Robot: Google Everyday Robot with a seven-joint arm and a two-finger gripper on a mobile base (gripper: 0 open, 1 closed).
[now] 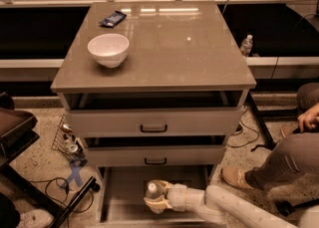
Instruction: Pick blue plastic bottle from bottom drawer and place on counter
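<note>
1. Blue plastic bottle [151, 190] stands upright at the lower centre of the frame, inside the bottom drawer [122, 194], with its white cap on top.
2. The end effector [157, 203] is closed around the bottle's body just below the cap, and its cream fingers [155, 206] press against the sides.
3. The white arm [227, 206] runs from the end effector to the lower right corner of the frame, lying low over the drawer's front edge.
4. The bottom drawer is pulled out towards the camera, and its plain grey floor shows to the left of the bottle.
5. Directly above it sits the middle drawer [172, 156] with a black handle, then the top drawer [199, 121] with a like handle. Each has a dark gap above its front.
6. The table [179, 48] tops the cabinet, a glossy grey-brown slab with light reflections near its far edge.
7. A white bowl [108, 50] rests on the table's left side, and a dark snack packet [112, 19] lies further back near the far left corner.
8. A small water bottle [246, 45] stands beyond the table's right edge, well apart from the drawers.
9. At the right edge of the frame a seated person's leg [286, 160], shoe [234, 176] and hand [309, 120] show.
10. At the left, a wire basket [67, 140] holding cans sits on the speckled floor beside the cabinet, with a blue tape cross [75, 172] just below it.
</note>
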